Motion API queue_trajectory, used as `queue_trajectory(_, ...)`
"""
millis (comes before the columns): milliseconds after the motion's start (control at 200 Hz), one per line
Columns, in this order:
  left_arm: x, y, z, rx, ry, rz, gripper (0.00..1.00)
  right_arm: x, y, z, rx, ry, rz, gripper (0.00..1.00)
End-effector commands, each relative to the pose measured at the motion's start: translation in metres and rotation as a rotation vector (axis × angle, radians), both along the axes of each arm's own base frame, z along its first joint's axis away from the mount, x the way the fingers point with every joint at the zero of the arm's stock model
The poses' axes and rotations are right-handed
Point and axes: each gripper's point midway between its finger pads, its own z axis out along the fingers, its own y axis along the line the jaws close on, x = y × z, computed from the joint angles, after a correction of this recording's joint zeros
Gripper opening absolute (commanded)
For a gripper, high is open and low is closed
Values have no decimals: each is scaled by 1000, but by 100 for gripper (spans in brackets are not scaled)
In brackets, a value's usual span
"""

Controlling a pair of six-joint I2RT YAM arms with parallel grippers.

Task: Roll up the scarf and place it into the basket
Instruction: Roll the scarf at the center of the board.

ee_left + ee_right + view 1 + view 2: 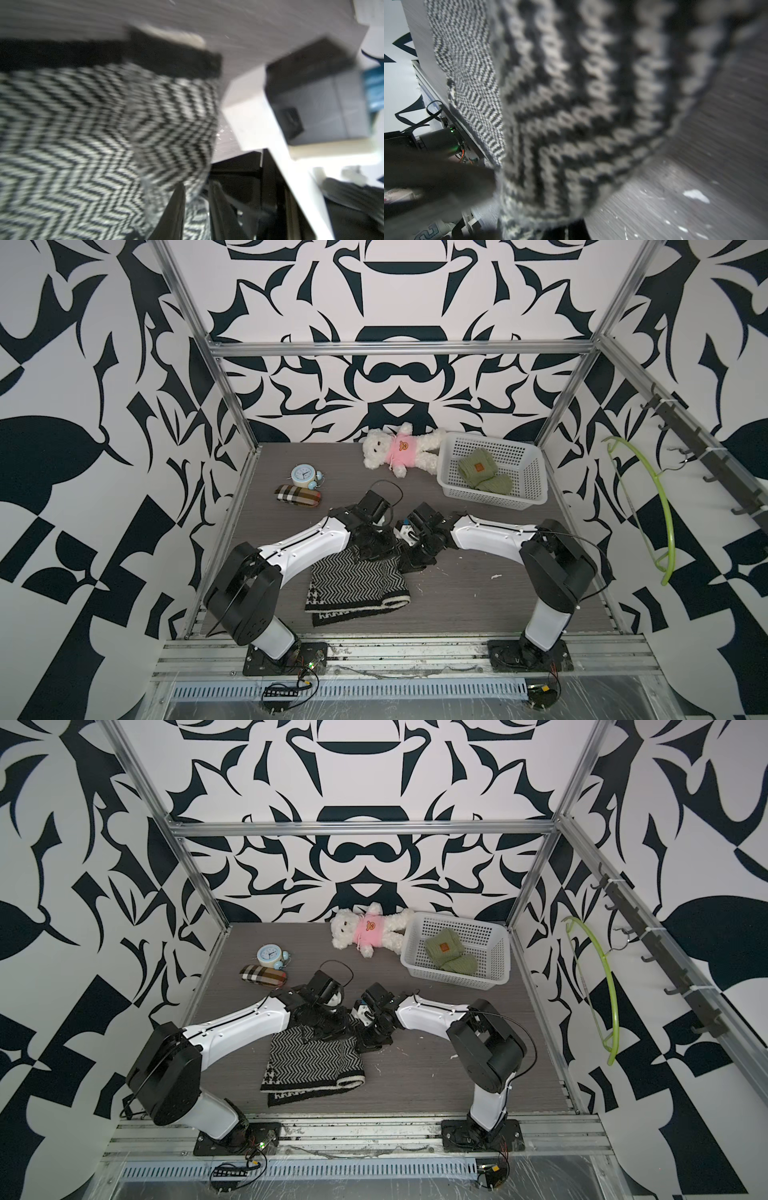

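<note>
We see the black-and-white herringbone scarf (357,587) lying folded on the grey table (478,597), near the front edge and between the two arms. It is well apart from the white basket (492,494), which stands at the far right of the table. An olive knitted piece (482,472) is inside the basket, and a teddy bear (399,450) in a pink shirt lies just beside it.

Both grippers are down at the far edge of the scarf, close to each other. The left gripper (371,551) has its jaws narrow. In the left wrist view a raised fold of the cloth runs in between the dark fingers (176,207), but we read it as not yet pinching the scarf, although this picture is blurred. The right gripper (409,562) is closed fully. In the right wrist view the knit fills most of the picture and comes up to the jaws, held there.

At the far left of the table a pale blue alarm clock (302,477) stands just behind a checked pouch (297,496).
</note>
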Motion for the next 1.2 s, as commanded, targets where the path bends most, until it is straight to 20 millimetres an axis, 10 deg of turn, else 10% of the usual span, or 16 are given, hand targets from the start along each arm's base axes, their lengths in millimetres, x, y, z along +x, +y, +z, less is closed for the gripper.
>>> queue_trajectory(0, -5, -17, -2, -32, 27, -27, 25, 5, -1, 20, -1, -54, 8, 0)
queue_trajectory(600, -22, 15, -40, 81, 73, 10, 4, 4, 4, 35, -3, -84, 21, 0)
queue_trajectory(1075, -36, 78, -69, 155, 108, 116, 3, -3, 30, 47, -23, -104, 54, 0)
queue_trajectory(1195, -41, 87, -81, 175, 134, 123, 3, 0, 28, 49, -36, -124, 28, 28)
